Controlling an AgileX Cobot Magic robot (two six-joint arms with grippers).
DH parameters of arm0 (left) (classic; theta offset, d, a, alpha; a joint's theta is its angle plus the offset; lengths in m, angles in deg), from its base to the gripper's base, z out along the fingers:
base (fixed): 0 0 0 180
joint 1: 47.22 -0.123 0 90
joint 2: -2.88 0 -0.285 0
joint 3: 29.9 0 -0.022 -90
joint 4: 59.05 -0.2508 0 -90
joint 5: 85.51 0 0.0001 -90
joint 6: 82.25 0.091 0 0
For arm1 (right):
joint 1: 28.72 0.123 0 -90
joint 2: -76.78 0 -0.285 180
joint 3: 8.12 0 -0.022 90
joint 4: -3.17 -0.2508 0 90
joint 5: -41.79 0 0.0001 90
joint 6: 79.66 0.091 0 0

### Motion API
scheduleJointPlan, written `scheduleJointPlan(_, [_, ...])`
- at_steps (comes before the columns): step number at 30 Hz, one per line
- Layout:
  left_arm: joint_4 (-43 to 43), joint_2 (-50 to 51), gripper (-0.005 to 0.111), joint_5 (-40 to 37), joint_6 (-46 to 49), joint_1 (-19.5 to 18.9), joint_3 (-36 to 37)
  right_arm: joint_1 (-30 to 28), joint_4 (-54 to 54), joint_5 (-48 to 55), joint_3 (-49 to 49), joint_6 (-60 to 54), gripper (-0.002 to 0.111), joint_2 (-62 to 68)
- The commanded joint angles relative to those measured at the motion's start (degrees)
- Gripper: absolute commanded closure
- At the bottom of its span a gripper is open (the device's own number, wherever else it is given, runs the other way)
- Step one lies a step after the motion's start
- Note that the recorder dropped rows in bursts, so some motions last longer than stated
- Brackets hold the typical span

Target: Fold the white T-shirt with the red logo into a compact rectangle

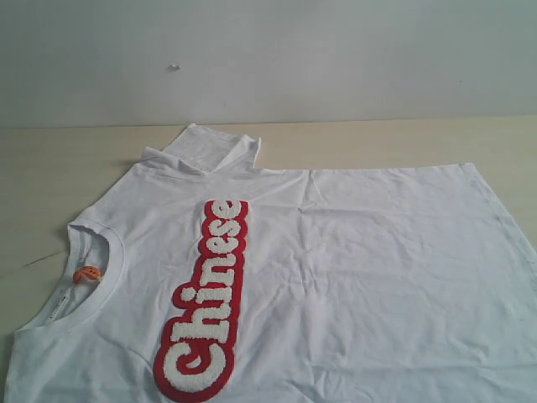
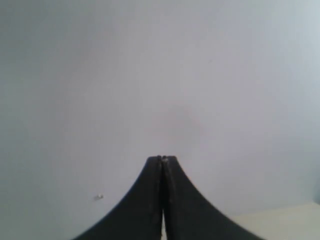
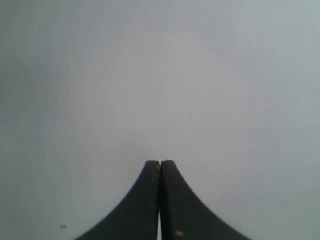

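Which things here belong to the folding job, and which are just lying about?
Job: wrinkled white cotton T-shirt; its red-outlined "Chinese" logo strip; black left gripper and black right gripper, both shut.
Background only: pale beige tabletop; plain grey wall.

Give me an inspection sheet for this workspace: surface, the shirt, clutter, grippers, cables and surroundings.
Surface: pale table, mostly covered by the shirt.
Job's things: white T-shirt spread flat, wrinkled, not yet folded, one sleeve bunched at the far edge; red logo face up; orange neck tag inside the collar.
Clutter: nothing seen.
Grippers: left gripper shut, empty; right gripper shut, empty; neither shows in the exterior view.
Cables: nothing seen.
Surroundings: plain pale wall with one small mark.
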Motion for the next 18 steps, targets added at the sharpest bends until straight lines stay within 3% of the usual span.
scheduleJointPlan(1, [-11.0, 6.1, 0.107, 0.2, -5.8, 1.8, -4.8, 2.3, 1.2, 8.7, 7.3, -1.6, 0.108, 9.7])
scheduleJointPlan(7, [-24.1, 17.9, 0.107, 1.3, -14.4, 2.0, -14.4, 6.0, 0.9, 18.2, 17.8, -15.3, 0.108, 22.6])
scheduleJointPlan(13, [-24.1, 29.4, 0.107, 4.4, -14.6, 2.0, -24.9, 10.2, -2.6, 29.9, 27.2, -35.9, 0.108, 32.9])
scheduleJointPlan(18, [-24.1, 38.3, 0.107, 9.0, -15.1, 2.0, -32.5, 11.3, -14.8, 35.0, 34.7, -56.3, 0.108, 40.9])
